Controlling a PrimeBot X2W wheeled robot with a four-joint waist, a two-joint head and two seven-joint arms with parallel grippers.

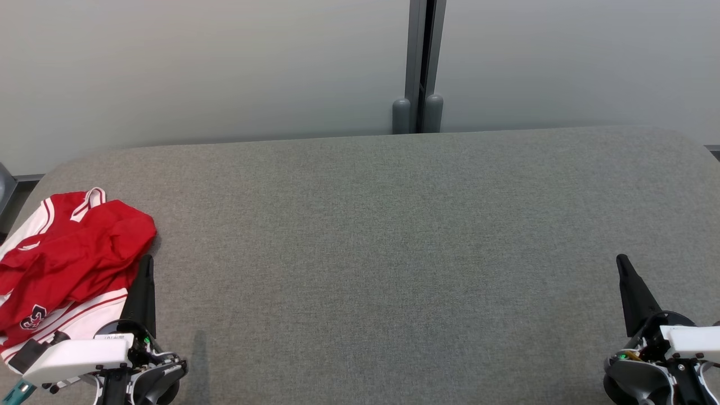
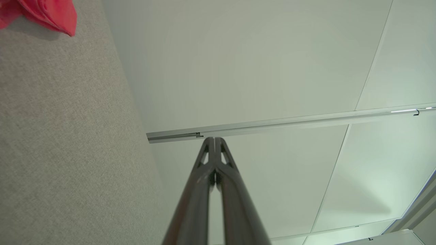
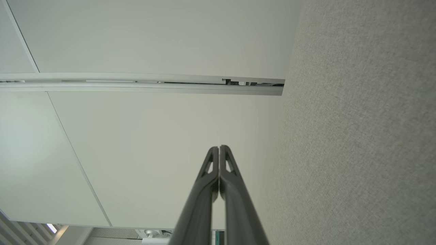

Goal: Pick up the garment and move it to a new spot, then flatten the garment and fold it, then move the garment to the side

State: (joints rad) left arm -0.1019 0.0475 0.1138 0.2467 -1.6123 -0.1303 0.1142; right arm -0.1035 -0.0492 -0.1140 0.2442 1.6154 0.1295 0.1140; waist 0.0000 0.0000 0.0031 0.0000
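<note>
The garment (image 1: 73, 259), a red and white jersey, lies crumpled at the left edge of the grey table (image 1: 382, 236); a red corner of the garment (image 2: 44, 13) shows in the left wrist view. My left gripper (image 1: 147, 260) is shut and empty, its tips just right of the garment, fingers pointing away from me. In the left wrist view the left gripper (image 2: 214, 139) has its fingers pressed together. My right gripper (image 1: 621, 259) rests at the lower right, shut and empty, far from the garment. The right wrist view has the right gripper (image 3: 219, 147) with tips touching.
A pale partition wall (image 1: 202, 67) runs behind the table, with a grey post (image 1: 419, 67) at its seam. The table's corners are rounded. Its fabric top stretches bare between the two grippers.
</note>
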